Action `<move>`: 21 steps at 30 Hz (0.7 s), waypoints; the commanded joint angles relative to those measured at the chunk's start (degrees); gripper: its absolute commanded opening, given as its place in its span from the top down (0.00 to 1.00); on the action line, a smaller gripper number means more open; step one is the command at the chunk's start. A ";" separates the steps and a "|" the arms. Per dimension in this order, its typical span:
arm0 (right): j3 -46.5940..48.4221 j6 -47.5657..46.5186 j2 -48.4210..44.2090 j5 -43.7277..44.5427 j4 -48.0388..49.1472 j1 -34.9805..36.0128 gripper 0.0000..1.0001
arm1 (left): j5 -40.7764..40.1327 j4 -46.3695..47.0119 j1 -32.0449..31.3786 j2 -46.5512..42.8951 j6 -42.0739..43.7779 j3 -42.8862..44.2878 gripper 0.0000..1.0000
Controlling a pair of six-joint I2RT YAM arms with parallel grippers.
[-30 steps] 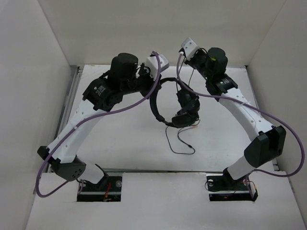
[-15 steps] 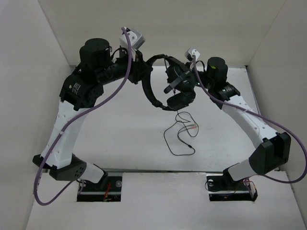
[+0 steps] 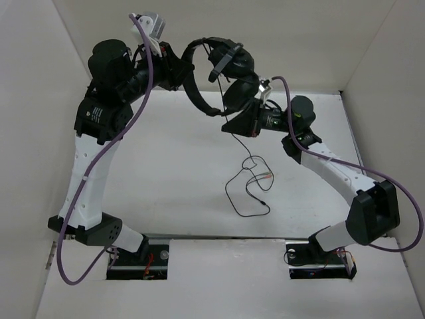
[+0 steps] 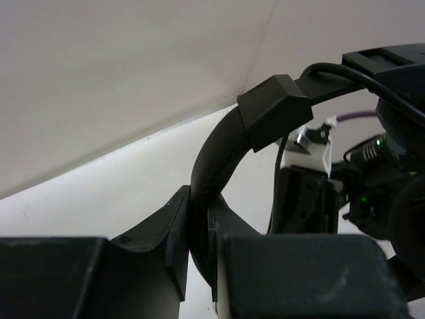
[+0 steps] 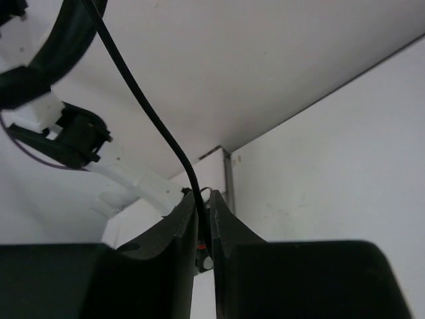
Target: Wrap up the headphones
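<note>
- Left gripper [image 4: 199,222] is clenched on the headband [image 4: 222,143], holding the headphones [image 3: 222,66] aloft at the table's [image 3: 166,166] 12 o'clock.
- Right gripper [image 5: 203,222] sits at their 5 o'clock. The cable [image 5: 149,116] runs between its near-closed jaws; pinched or loose, I cannot tell.
- The cable's tail lies on the table, at 6 o'clock.

a white table [image 3: 166,179] stands boxed in by white walls [image 3: 40,100]; a white panel [image 3: 226,279] spans its near edge
</note>
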 commanded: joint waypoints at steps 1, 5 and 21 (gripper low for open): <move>-2.53 12.07 -0.32 -2.77 12.82 2.73 0.77 | -3.25 10.58 1.23 -0.71 -4.45 3.87 1.00; -4.99 14.72 0.21 -3.30 16.00 5.54 0.68 | -5.63 11.46 2.81 -0.54 -6.29 3.95 1.00; -9.39 15.07 -0.06 -9.19 16.35 13.46 0.62 | -13.89 13.22 8.88 -1.33 -7.70 2.46 1.00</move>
